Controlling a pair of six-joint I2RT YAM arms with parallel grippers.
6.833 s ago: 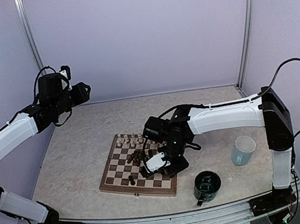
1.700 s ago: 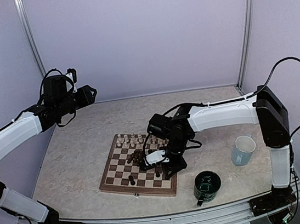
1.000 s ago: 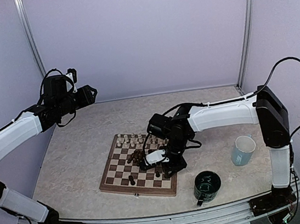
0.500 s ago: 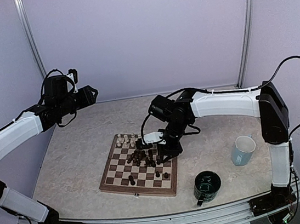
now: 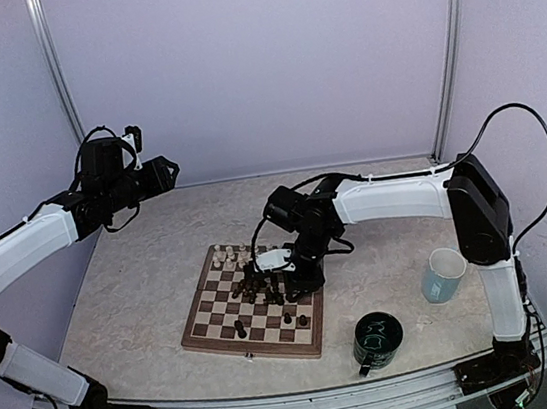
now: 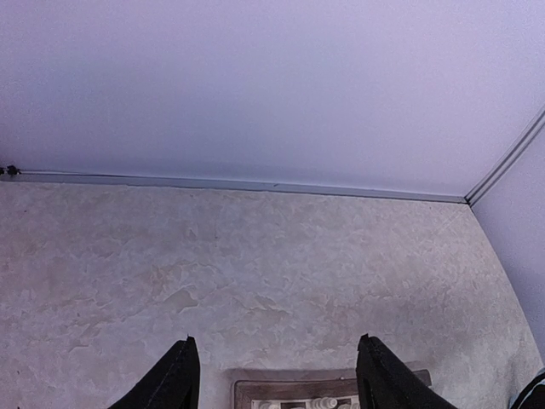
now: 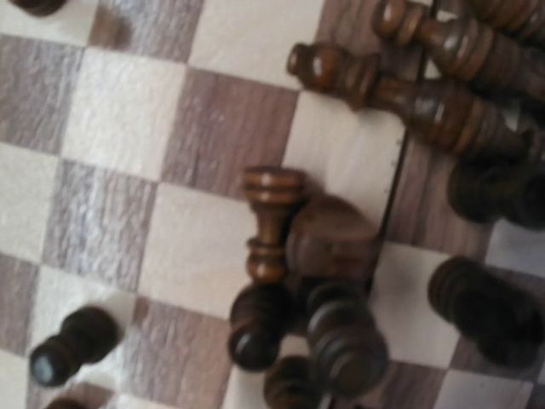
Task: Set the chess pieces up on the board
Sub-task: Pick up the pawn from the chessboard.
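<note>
The board (image 5: 201, 327) lies at the table's middle. Cream chess pieces (image 5: 230, 255) stand along its far edge. Dark chess pieces (image 5: 249, 288) lie heaped at its centre, and a few dark ones (image 5: 294, 318) stand on the near squares. My right gripper (image 5: 283, 278) hangs low over the heap's right side; its fingers are out of the right wrist view, which shows toppled dark pieces (image 7: 271, 223) on the checks (image 7: 102, 111). My left gripper (image 6: 277, 375) is raised far left, open and empty, with the board's far edge (image 6: 255, 392) below it.
A dark green mug (image 5: 377, 339) stands near the front edge, right of the board. A pale blue mug (image 5: 446, 274) stands further right. The right arm (image 5: 394, 197) stretches across the table behind the board. Enclosure walls surround the table.
My right gripper has moved from the board's near right squares back and left over the central heap. Two dark pieces stand where it was. The left arm has shifted slightly right and down.
</note>
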